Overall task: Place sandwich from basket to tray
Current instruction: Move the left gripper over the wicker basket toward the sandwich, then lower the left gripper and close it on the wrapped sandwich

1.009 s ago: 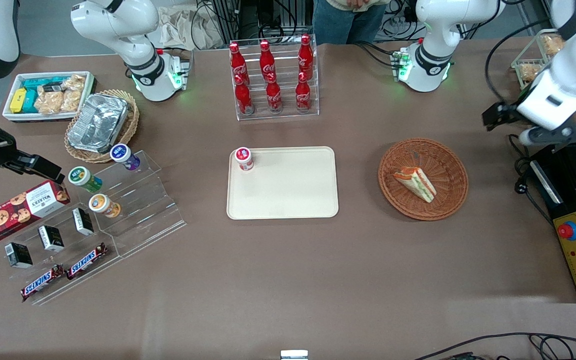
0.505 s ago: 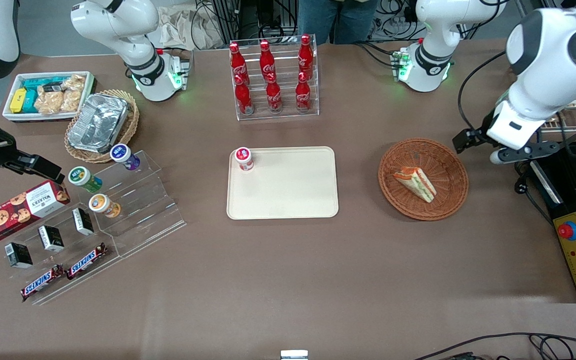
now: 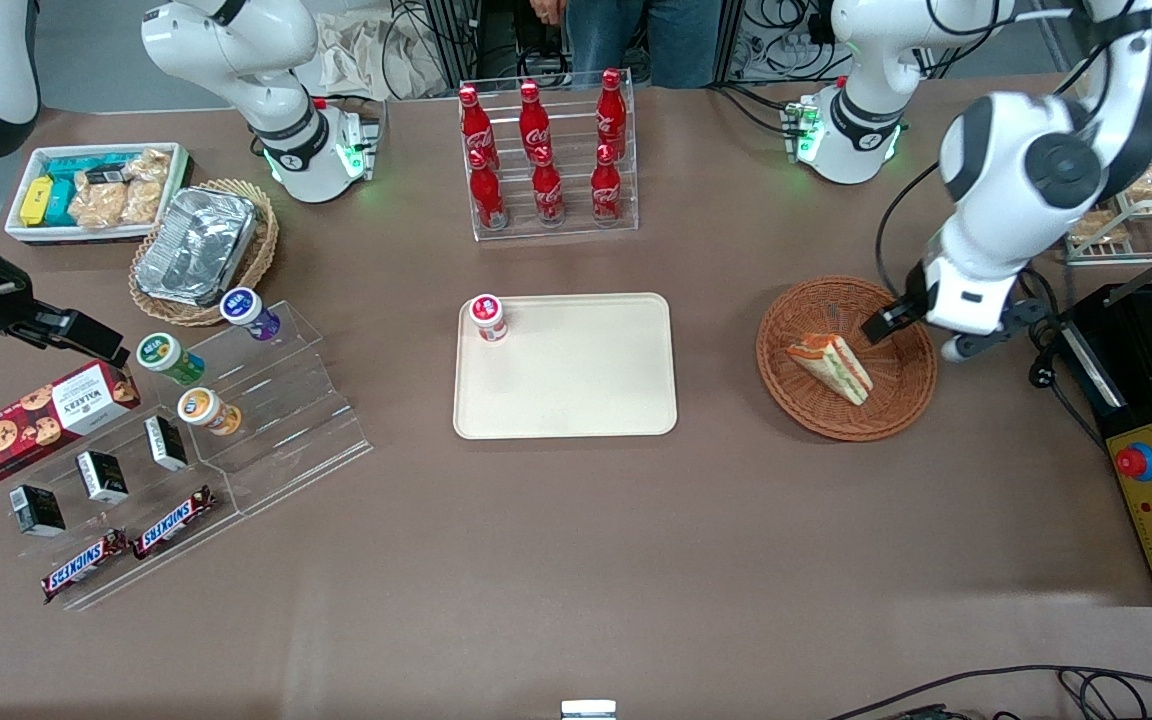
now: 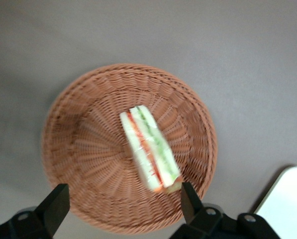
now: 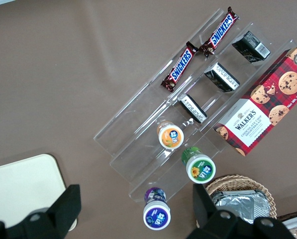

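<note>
Sandwich (image 3: 830,366) lies in the basket (image 3: 904,410), untouched. We note the tool (image 4: 122,209) spread open above it; we advise centring across the wedge's bread faces before descending.

You see a round reddish-brown woven wicker basket (image 3: 846,358), its weave rough and ridged. The triangular sandwich (image 3: 830,366) in it looks soft and matt, white bread over orange-red and green layers. The flat cream-beige plastic tray (image 3: 566,366) is smooth with a faint sheen. The brown table covering (image 3: 576,540) is matt and even, like cloth or felt. The left arm's gripper (image 4: 123,211), hanging above the basket with its black fingers (image 4: 57,206) spread apart, shows hard, dull plastic.
</note>
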Robot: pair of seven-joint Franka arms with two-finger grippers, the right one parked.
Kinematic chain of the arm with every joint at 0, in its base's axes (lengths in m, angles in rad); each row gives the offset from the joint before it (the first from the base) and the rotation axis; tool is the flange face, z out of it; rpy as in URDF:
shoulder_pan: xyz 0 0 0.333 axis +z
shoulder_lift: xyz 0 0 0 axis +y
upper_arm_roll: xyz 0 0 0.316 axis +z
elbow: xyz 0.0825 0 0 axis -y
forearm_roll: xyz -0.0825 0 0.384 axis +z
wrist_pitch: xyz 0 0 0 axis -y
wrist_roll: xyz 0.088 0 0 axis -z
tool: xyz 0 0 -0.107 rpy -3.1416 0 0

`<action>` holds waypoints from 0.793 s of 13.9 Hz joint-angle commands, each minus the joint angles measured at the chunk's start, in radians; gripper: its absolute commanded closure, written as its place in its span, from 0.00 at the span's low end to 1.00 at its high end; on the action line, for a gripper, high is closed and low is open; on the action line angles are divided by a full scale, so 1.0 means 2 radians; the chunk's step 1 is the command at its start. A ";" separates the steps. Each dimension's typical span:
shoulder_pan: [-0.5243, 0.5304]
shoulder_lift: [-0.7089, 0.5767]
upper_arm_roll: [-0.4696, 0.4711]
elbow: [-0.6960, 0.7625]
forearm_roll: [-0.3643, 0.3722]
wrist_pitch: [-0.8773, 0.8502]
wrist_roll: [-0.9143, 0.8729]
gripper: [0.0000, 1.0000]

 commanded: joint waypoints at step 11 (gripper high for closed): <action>-0.036 0.114 0.002 -0.005 -0.003 0.098 -0.159 0.01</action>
